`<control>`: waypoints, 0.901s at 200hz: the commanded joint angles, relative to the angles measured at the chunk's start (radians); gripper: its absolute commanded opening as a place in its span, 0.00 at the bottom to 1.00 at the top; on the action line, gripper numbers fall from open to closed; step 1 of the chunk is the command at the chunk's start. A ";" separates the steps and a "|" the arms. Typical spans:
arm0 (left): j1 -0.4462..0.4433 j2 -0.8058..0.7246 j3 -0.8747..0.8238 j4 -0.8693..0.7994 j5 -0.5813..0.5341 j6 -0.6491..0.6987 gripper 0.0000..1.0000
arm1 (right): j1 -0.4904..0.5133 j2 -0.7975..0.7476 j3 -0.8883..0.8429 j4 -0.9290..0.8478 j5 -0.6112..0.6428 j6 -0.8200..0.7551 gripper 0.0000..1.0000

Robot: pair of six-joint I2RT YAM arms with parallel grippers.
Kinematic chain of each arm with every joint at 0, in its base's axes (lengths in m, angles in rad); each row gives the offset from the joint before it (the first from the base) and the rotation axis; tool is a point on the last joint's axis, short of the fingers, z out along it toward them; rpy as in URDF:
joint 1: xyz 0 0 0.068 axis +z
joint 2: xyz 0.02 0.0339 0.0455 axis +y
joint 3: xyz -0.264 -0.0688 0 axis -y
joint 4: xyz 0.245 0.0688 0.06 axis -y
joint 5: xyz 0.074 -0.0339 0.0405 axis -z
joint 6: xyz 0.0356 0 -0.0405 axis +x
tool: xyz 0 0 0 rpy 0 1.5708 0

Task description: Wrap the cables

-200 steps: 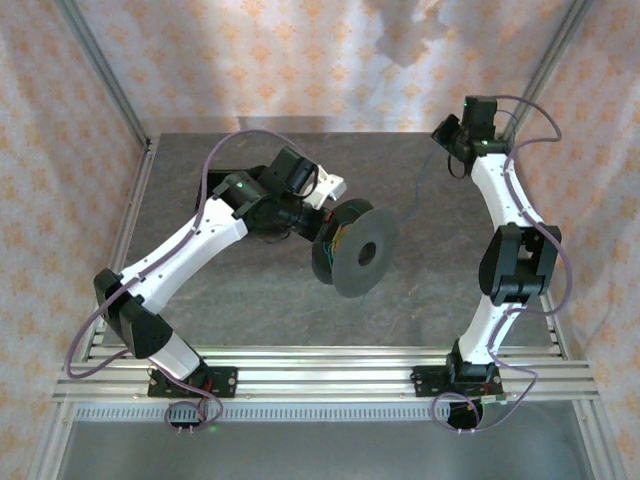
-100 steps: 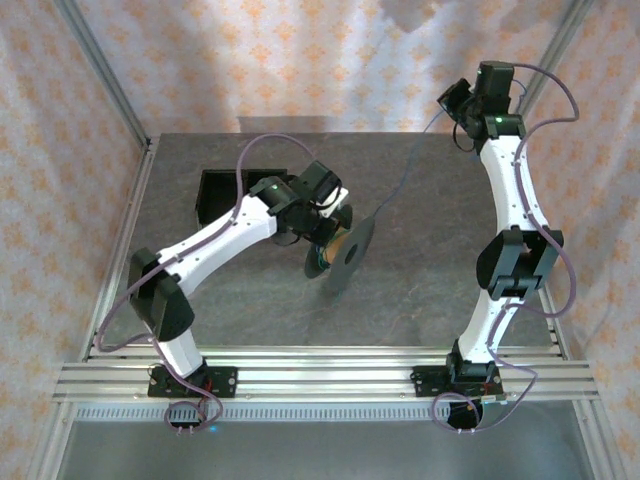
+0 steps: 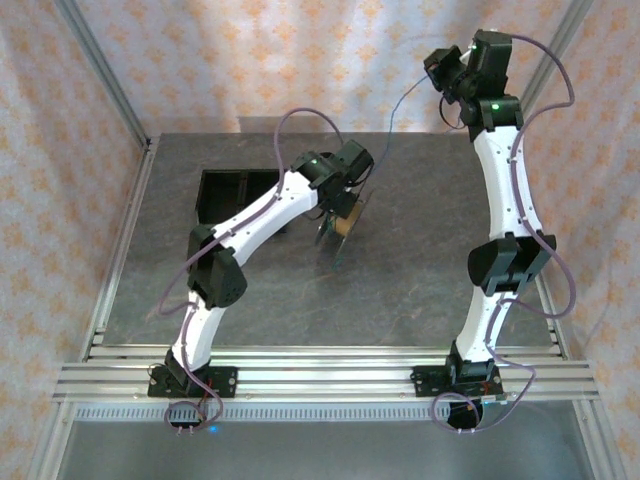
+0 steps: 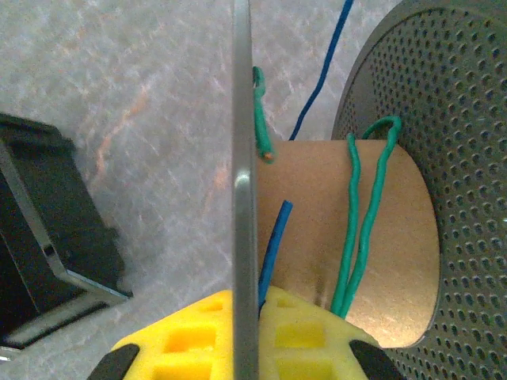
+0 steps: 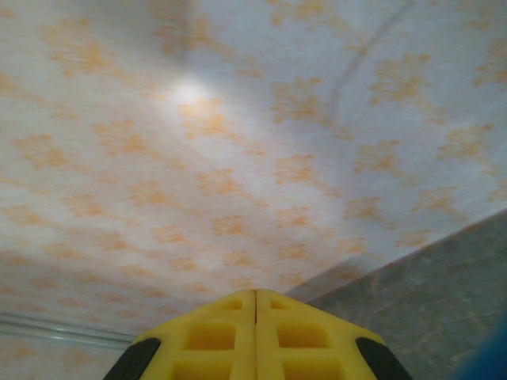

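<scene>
Our left gripper [image 4: 244,321], clamped on the flange of the spool [image 4: 396,119], has swung it edge-on, with the green cable [image 4: 354,229] on its core. Our right gripper [image 5: 255,317], pinching the blue cable [image 3: 392,108], has risen, likely tensioning it for winding.

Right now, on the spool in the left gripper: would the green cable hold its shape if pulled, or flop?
Probably flops: the green cable hangs over the cardboard core in a slack, uneven loop. Likely slides easily too; the core looks smooth and nothing visibly pins the loop. Seems very light, far thinner than the core.
</scene>
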 commanded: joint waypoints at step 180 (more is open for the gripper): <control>0.225 0.124 0.243 -0.073 0.033 -0.602 0.00 | 0.190 -0.413 -0.424 0.238 -0.059 0.191 0.00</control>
